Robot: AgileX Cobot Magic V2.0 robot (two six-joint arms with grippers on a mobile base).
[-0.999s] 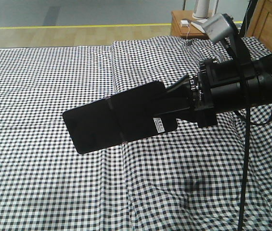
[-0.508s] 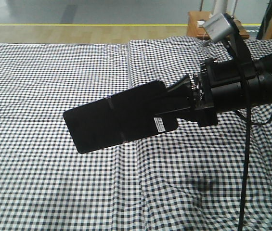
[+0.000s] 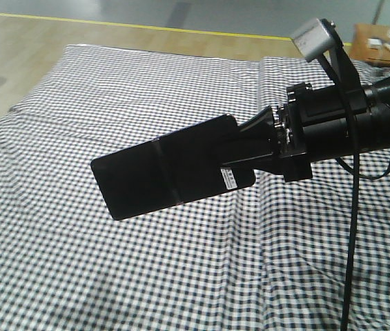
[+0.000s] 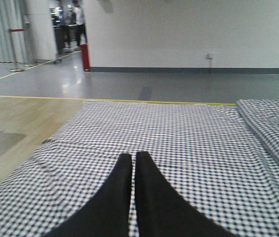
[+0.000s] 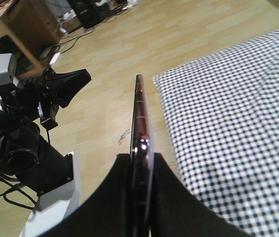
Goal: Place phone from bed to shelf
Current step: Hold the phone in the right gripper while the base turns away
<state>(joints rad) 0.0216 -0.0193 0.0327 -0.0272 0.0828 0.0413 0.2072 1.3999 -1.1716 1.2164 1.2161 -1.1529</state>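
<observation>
We note the right gripper clamped tight on the phone, one black finger flat against each broad face, near the end that carries the small white sticker. In the right wrist view the phone shows edge-on, its pinkish edge toward the lens, running straight out from between the fingers. From the front we see its glossy black face, with a line across the middle, its long axis reaching left and slightly down from the gripper. It hangs in the air over the bed, clear of the black-and-white checked sheet, which lies creased underneath. In the wrist view the phone's far end seems to lie near the bed's side edge, by the wooden floor, though the angle leaves us unsure. A grey camera sits on top of the right arm. The left gripper has its fingers pressed together with nothing between them, pointing across the sheet toward the bed's far edge, where a yellow line crosses the floor. A reddish-brown bedside table stands beyond the bed's far right corner.
</observation>
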